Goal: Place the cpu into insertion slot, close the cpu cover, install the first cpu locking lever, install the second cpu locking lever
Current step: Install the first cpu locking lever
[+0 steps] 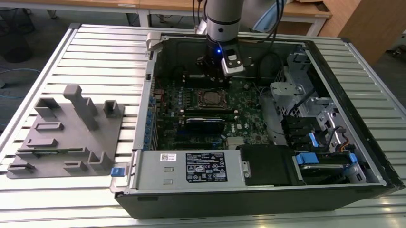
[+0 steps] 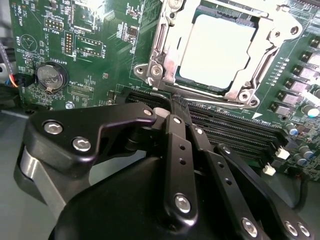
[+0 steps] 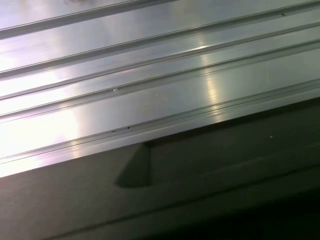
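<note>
**Claw closed at the socket's edge**

The gripper has its fingers drawn together with nothing seen between them. Its tips hover just beside the cpu cover. That cover lies flat, framing the cpu, which sits in the insertion slot. Long black slots run under the fingers across the green motherboard, and a coin battery sits off to one side. In the exterior view the arm reaches down into the open computer case on the slatted table. A grey fixture lies at the exterior view's left.
</note>
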You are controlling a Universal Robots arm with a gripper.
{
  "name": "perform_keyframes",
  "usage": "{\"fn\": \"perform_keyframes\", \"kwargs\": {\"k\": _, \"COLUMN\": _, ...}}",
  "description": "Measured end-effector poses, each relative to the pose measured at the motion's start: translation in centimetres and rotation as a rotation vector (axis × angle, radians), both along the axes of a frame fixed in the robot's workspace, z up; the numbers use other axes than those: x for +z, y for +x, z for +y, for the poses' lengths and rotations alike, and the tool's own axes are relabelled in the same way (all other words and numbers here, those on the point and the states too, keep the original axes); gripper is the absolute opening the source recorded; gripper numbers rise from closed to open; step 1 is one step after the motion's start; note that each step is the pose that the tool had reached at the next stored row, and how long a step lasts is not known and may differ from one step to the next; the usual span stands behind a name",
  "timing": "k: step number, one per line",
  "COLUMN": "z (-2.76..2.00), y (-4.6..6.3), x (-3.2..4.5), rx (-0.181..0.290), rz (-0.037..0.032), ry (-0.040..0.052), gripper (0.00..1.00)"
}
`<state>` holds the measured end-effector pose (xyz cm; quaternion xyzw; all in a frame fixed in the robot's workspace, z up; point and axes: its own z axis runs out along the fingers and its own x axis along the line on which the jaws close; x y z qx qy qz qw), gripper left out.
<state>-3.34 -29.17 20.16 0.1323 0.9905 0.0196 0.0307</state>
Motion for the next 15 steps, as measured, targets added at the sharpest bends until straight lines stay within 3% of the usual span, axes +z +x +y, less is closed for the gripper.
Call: {"fn": "perform_keyframes", "kwargs": {"k": 15, "z": 0.12, "y": -0.01, "x": 0.26, "rx": 0.0, "rz": -0.0027, "ry": -0.0005, "gripper": 0.11}}
